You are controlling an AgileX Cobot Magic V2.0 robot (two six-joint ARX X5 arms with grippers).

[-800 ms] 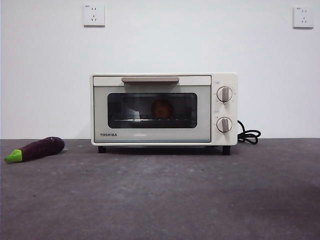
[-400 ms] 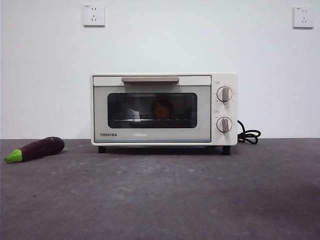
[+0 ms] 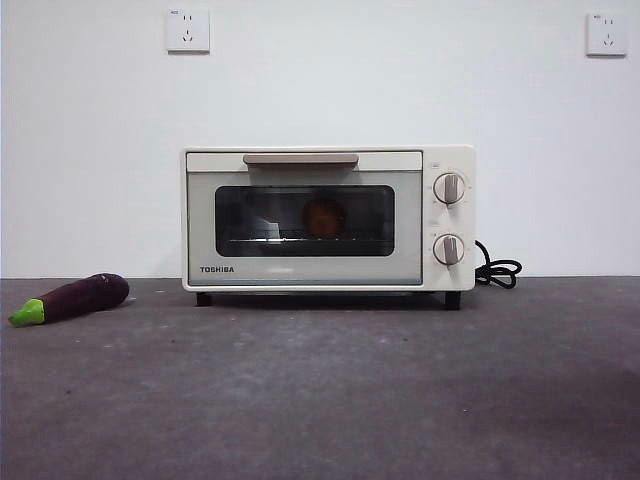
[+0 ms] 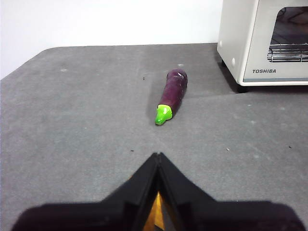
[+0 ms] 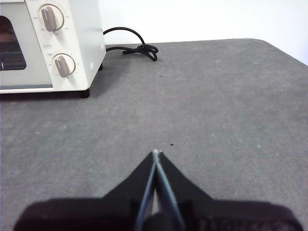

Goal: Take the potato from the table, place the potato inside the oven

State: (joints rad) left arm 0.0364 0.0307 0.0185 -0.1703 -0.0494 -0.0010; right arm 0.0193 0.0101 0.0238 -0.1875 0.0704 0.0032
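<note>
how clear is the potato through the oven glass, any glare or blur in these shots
Front view: the rounded orange-brown potato shows dim behind the cream-white Toshiba oven's dark glass, with a pale reflection beside it. Left wrist view: the long purple eggplant is sharp. Both wrist views: near jaws are blurred.

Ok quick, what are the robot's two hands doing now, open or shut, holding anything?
Left hand: shut, holding nothing, above the table.
Right hand: shut, holding nothing, above the table.

The orange-brown potato (image 3: 324, 217), dim through dark glass, seemingly rests on the closed oven's (image 3: 327, 218) rack.
</note>
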